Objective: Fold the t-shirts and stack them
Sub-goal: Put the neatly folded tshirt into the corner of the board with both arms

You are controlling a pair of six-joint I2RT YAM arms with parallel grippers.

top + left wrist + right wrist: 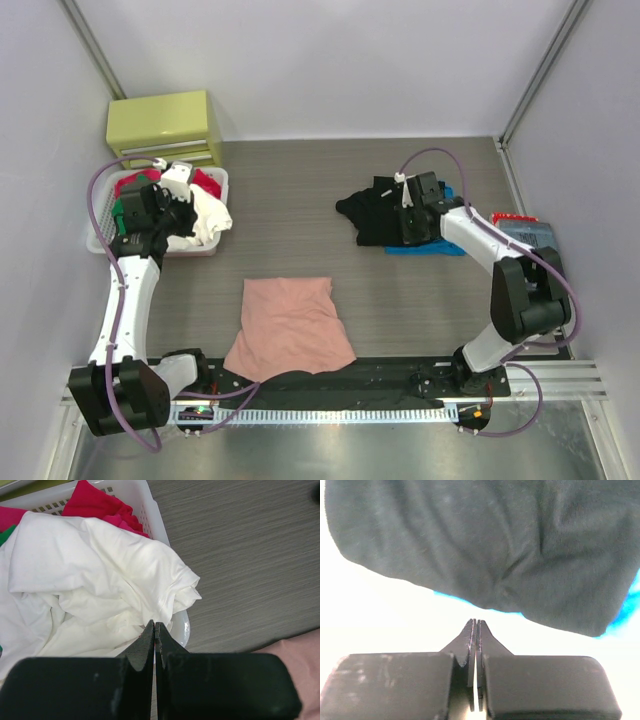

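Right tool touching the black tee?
Apart. Right wrist view: the tips of the shut right tool sit short of the crumpled black cloth t-shirt, with a strip of bright table showing between.

My right wrist view blurs the black t-shirt (485,545), cut off at the top; the blue cloth (630,605) under it shows only slivers. My left wrist view crops the salmon-pink t-shirt (300,655) at the corner; white cloth (90,580) hides most of the basket (150,510).

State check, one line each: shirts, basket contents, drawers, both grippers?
pink t-shirt: unfolded, lying flat.
black t-shirt: rumpled, lying on blue cloth.
white shirt: crumpled in basket, draped over rim.
drawer unit: shut.
left gripper: shut, empty.
right gripper: shut, empty.
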